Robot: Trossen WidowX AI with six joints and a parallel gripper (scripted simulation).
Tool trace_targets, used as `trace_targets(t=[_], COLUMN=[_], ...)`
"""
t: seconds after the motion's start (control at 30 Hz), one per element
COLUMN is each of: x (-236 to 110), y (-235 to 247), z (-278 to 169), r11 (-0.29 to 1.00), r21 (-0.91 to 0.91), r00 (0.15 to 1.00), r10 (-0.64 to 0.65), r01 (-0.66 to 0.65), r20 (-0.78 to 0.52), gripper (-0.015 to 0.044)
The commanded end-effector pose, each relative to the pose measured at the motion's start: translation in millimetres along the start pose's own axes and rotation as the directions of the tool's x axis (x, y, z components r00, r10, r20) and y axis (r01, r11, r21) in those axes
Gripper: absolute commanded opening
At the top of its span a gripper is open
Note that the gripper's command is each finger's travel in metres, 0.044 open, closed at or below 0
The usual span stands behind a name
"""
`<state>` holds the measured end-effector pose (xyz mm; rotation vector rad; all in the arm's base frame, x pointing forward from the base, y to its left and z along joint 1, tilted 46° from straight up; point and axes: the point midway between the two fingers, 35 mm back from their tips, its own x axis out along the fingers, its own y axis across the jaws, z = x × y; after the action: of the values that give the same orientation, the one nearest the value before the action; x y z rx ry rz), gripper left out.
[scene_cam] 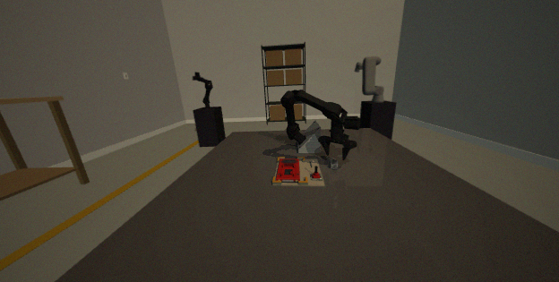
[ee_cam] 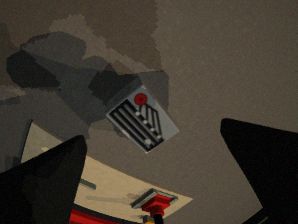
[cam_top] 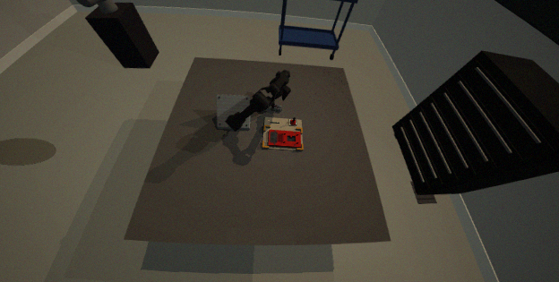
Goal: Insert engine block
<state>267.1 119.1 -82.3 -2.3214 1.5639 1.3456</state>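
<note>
The engine block [ee_cam: 150, 122] [scene_cam: 334, 164] is a small grey block with dark slots and a red round mark on the face toward the wrist camera. It rests on the table beside the cream board [cam_top: 282, 125] [ee_cam: 117, 175]. The red car body [cam_top: 281, 139] [scene_cam: 280, 172] lies on that board, with a dark opening [cam_top: 292, 138] in its top; in the wrist view only a red strip of it shows at the bottom edge. My gripper [ee_cam: 154, 134] is open and empty. It hangs above the block, which appears between the fingertips but is not touched by them. The rib cannot be made out.
A red piece with a black upright handle [cam_top: 293, 122] [scene_cam: 316, 175] [ee_cam: 156, 204] stands on the board's corner nearest the block. The grey plate [cam_top: 227, 106] is by the arm's base. A blue cart [cam_top: 309, 36] stands beyond the table.
</note>
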Motion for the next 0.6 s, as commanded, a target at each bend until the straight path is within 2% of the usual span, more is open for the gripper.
trace_targets(t=[0.0,0.4,0.57], x=[-1.6,-7.3,-8.1], y=[-0.2,0.9,1.1], z=[-1.9,-7.1,-7.8], r11=[0.994,0.872,0.847], r21=[-0.110,-0.489,-0.531], r00=[1.000,0.992,0.990], r10=[0.014,0.062,0.068], r01=[-0.011,-0.001,0.006], r20=[0.026,0.109,0.120], gripper=[0.0440,0.0440,0.0440])
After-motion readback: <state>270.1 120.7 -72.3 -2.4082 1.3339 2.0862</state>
